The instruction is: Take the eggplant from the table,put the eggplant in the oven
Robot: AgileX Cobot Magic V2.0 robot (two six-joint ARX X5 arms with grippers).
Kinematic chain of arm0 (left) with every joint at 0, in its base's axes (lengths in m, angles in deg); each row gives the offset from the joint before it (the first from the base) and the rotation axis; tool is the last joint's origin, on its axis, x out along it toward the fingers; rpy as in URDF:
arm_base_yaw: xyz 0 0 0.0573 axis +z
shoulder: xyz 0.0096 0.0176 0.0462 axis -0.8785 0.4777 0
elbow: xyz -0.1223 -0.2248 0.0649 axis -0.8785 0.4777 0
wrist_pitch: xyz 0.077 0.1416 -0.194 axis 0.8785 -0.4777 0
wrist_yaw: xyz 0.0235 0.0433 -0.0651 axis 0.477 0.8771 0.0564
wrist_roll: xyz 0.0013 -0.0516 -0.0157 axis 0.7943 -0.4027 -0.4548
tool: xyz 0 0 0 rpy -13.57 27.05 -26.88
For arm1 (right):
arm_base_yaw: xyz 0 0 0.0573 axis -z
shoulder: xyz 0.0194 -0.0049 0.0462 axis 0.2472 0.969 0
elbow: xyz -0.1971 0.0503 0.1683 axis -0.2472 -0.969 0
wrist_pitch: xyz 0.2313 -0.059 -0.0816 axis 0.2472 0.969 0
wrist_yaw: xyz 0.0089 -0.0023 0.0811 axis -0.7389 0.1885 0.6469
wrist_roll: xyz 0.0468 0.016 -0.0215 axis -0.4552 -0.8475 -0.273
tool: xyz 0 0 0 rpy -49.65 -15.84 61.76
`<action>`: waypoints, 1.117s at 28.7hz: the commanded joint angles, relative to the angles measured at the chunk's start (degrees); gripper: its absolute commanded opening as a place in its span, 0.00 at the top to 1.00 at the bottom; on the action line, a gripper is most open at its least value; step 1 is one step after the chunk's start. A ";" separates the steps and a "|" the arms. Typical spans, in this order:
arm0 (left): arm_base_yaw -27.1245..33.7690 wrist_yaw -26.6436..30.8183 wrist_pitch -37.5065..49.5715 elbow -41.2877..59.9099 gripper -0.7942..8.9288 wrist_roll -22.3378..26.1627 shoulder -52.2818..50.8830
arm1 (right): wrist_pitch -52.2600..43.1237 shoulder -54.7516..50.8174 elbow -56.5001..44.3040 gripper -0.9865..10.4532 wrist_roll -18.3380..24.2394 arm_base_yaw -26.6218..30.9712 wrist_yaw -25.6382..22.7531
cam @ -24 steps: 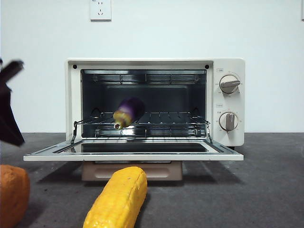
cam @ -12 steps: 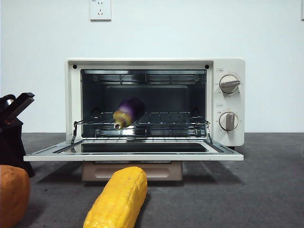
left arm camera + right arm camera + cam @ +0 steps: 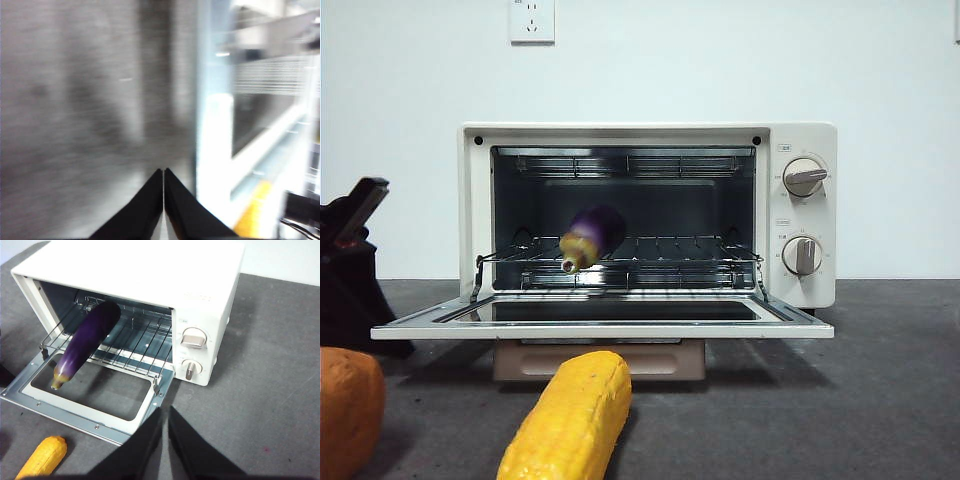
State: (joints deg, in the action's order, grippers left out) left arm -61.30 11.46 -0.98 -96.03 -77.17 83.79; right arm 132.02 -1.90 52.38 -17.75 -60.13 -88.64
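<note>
The purple eggplant [image 3: 592, 236] lies on the wire rack [image 3: 680, 250] inside the cream oven [image 3: 800, 140], its yellowish stem end pointing out over the open door [image 3: 600, 325]. From the right wrist view, the eggplant [image 3: 85, 342] rests slantwise on the rack [image 3: 135, 342], with nothing holding it. My left gripper [image 3: 362, 198] is shut and empty, low beside the door's left end; its view is blurred, with the jaws [image 3: 163, 171] pressed together. My right gripper [image 3: 165, 410] is shut and empty, high above the table in front of the oven [image 3: 150, 270].
A yellow corn cob [image 3: 570, 415] lies on the dark grey table [image 3: 820, 400] in front of the door. An orange lump [image 3: 345, 410] sits at the near left. The oven door [image 3: 75, 400] lies flat open. The corn [image 3: 42, 457] shows near the door's corner.
My left arm has dropped lower at the left of the oven door and shifted slightly. The eggplant, corn and right arm have not moved.
</note>
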 commanded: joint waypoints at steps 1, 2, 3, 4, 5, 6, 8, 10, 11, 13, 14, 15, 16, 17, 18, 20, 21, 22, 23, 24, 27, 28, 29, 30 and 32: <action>0.15 -4.46 0.24 -0.20 0.91 0.61 1.70 | -0.85 0.42 1.05 0.91 0.42 -0.61 -0.37; 0.28 -5.86 0.24 -0.26 0.91 0.57 1.70 | -0.85 0.44 1.05 0.91 0.42 -0.61 -0.37; 0.63 -7.61 0.20 -0.46 0.91 0.44 1.70 | -0.85 0.44 1.05 0.91 0.42 -0.61 -0.37; 0.85 -9.07 0.17 -0.68 0.91 0.22 1.70 | -0.85 0.44 1.05 0.91 0.42 -0.61 -0.37; 1.16 -10.49 0.11 -1.03 0.91 0.17 1.70 | -0.85 0.44 1.05 0.91 0.42 -0.61 -0.37; 1.42 -11.65 0.07 -1.38 0.91 -0.04 1.70 | -0.85 0.44 1.05 0.91 0.42 -0.61 -0.37; 2.05 -13.11 -0.13 -2.54 0.91 -1.05 1.70 | -0.85 0.44 1.05 0.91 0.42 -0.61 -0.37; 2.60 -13.16 -0.76 -4.04 0.91 -1.31 1.68 | -0.85 0.44 1.05 0.91 0.39 -0.61 -0.37; 2.86 -13.18 -0.85 -4.85 0.91 -1.51 1.66 | -0.83 0.44 1.05 0.91 0.39 -0.61 -0.37; 3.34 -13.31 -0.85 -6.69 0.91 -2.89 1.66 | -0.83 0.44 1.05 0.91 0.37 -0.61 -0.35; 3.50 -13.35 -0.85 -7.74 0.91 -3.43 1.66 | -0.83 0.44 1.05 0.91 0.37 -0.61 -0.35; 3.63 -13.51 -0.81 -9.09 0.91 -4.22 1.66 | -0.83 0.44 1.05 0.91 0.35 -0.61 -0.35; 3.69 -13.77 -0.79 -10.64 0.91 -4.87 1.66 | -0.81 0.44 1.05 0.91 0.33 -0.61 -0.35; 3.69 -13.94 -0.76 -12.09 0.91 -5.57 1.66 | -0.81 0.44 1.05 0.91 0.26 -0.61 -0.35; 3.69 -14.21 -0.72 -13.92 0.91 -6.14 1.66 | -0.81 0.44 1.05 0.91 0.22 -0.61 -0.35; 3.69 -14.40 -0.74 -17.70 0.91 -7.69 1.66 | -0.81 0.44 1.05 0.91 0.22 -0.61 -0.35; 3.67 -14.40 -0.76 -19.82 0.91 -8.52 1.64 | -0.81 0.44 1.05 0.91 0.24 -0.61 -0.35; 3.61 -14.43 -0.94 -21.92 0.91 -9.14 1.64 | -0.81 0.44 1.05 0.91 0.22 -0.61 -0.35; 3.50 -14.43 -1.18 -23.61 0.91 -9.51 1.62 | -0.81 0.44 1.05 0.91 0.24 -0.61 -0.37; 3.30 -14.40 -2.14 -25.53 0.91 -9.64 1.49 | -0.81 0.44 1.05 0.91 0.22 -0.61 -0.37; 2.29 -14.21 -5.16 -29.00 0.91 -8.02 0.00 | -0.81 0.44 1.05 0.91 0.24 -0.59 -0.37; 1.86 -13.57 -5.99 -29.31 0.91 -6.91 -1.09 | -0.81 0.44 1.05 0.91 0.22 -0.59 -0.37; 1.36 -11.98 -6.82 -29.31 0.91 -5.86 -2.38 | -0.81 0.44 1.03 0.91 0.24 -0.59 -0.42; 0.79 -9.77 -7.96 -29.31 0.91 -4.83 -3.61 | -0.81 0.46 1.01 0.91 0.24 -0.55 -0.68; -0.66 -3.41 -11.28 -29.31 0.91 -1.51 -6.78 | -0.79 1.01 1.01 0.91 0.28 -0.55 -1.92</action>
State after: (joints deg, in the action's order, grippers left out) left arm -61.43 5.23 -11.58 -124.27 -82.78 78.35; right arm 131.78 -1.57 52.38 -17.75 -60.13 -90.04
